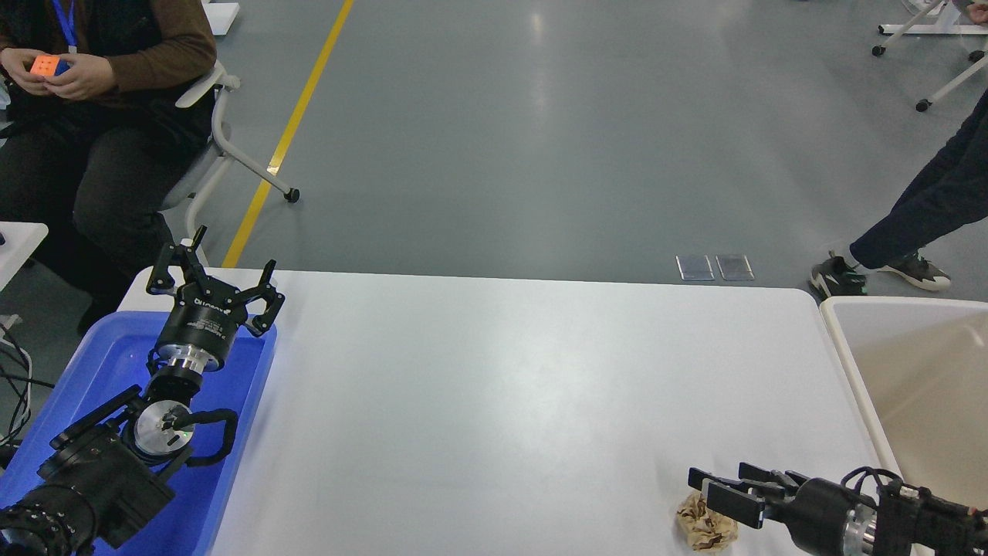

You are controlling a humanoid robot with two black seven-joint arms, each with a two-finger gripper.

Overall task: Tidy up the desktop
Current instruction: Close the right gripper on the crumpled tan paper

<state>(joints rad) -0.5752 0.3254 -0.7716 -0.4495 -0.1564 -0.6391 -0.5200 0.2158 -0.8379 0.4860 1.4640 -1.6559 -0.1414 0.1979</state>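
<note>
The white desktop [494, 386] fills the middle of the head view. A crumpled brown-and-white paper wad [704, 530] lies near its front right edge. My right gripper [708, 488] comes in from the lower right, low over the desktop. It is open, and its fingers reach over the top of the wad, partly hiding it. I cannot tell whether they touch it. My left gripper [212, 268] is open and empty. It is raised over the far right corner of the blue tray [100, 355] at the left edge.
A beige-white tub [841, 316] stands off the desktop's right end. A seated person [93, 93] with a colour cube is behind the far left corner. Another person's legs [911, 224] are by the far right corner.
</note>
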